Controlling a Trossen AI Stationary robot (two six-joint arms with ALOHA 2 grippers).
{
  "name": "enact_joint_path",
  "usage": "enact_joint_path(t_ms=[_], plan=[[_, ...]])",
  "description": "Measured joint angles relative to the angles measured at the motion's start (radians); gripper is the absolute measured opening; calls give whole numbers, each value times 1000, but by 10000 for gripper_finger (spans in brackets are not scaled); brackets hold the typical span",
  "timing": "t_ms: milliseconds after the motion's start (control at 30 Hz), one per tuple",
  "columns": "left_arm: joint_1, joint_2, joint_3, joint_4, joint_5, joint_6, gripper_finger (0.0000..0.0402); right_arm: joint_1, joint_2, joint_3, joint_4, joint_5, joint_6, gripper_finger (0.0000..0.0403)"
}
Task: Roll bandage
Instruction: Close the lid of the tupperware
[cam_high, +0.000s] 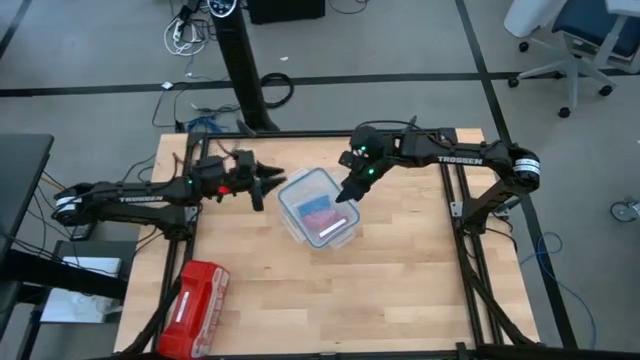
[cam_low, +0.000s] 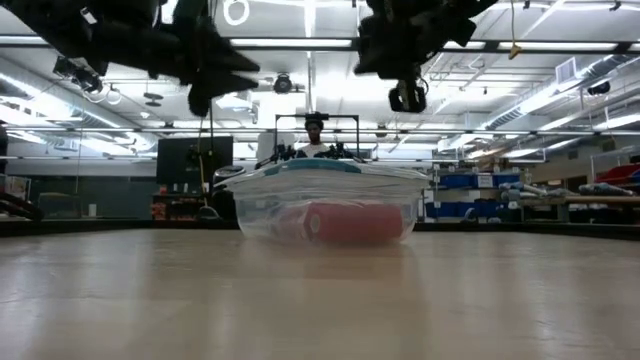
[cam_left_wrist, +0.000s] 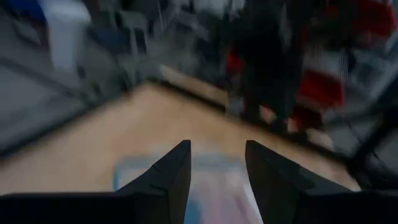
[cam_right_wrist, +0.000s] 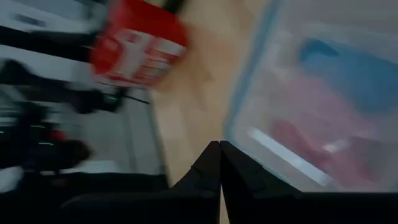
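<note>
Wooden table (cam_high: 400, 290) carries all the items. Nearest to my base edge, at the table's front left corner, lies a red plastic-wrapped pack (cam_high: 195, 308), well apart from everything else.

Mid-table stands a clear plastic container (cam_high: 292, 226) with a pale blue rim. Inside it: the bandage (cam_high: 318, 205), bright blue, at the far side of the container, with pink-red rolls (cam_high: 322, 219) just beside it toward the front. A white strip (cam_high: 333, 230) lies along the container's front right wall. In the low view only a pink-red roll (cam_low: 345, 222) shows through the wall; the blue one is hidden there.

My right pincer (cam_high: 347, 196) hangs over the container's right rim, fingers pressed together, nothing between them. My left pincer (cam_high: 272, 179) hangs above the table just left of the container's far left corner, fingers (cam_left_wrist: 166, 177) partly open, holding nothing.

Beyond the table, in the low view, a person (cam_low: 315, 135) sits in the room behind.
</note>
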Motion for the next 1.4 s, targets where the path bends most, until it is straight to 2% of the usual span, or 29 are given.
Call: enact_joint_path(t_ms=[167, 233, 333, 400, 500, 667, 833, 1133, 1300, 1400], plan=[[14, 51, 61, -191, 157, -134, 156, 2, 0, 0, 177, -83, 48, 4], [15, 93, 84, -208, 230, -199, 156, 6, 0, 0, 210, -50, 29, 3], [12, 131, 95, -222, 301, -272, 156, 13, 0, 0, 221, 81, -39, 3], [12, 153, 108, -207, 309, -307, 156, 13, 0, 0, 228, 139, -78, 5], [12, 171, 129, -211, 315, -324, 156, 10, 0, 0, 241, 148, -98, 7], [12, 182, 171, -224, 310, -252, 156, -12, 0, 0, 253, 28, 3, 3], [12, 203, 184, -235, 293, -251, 156, -11, 0, 0, 237, -62, 106, 3], [12, 252, 181, -191, 290, -248, 156, -1, 1, 0, 196, -21, 211, 13], [12, 249, 183, -177, 336, -255, 156, -7, 1, 0, 205, -21, 190, 18], [12, 247, 208, -214, 365, -296, 156, -8, 1, -2, 196, 21, 164, 26]])
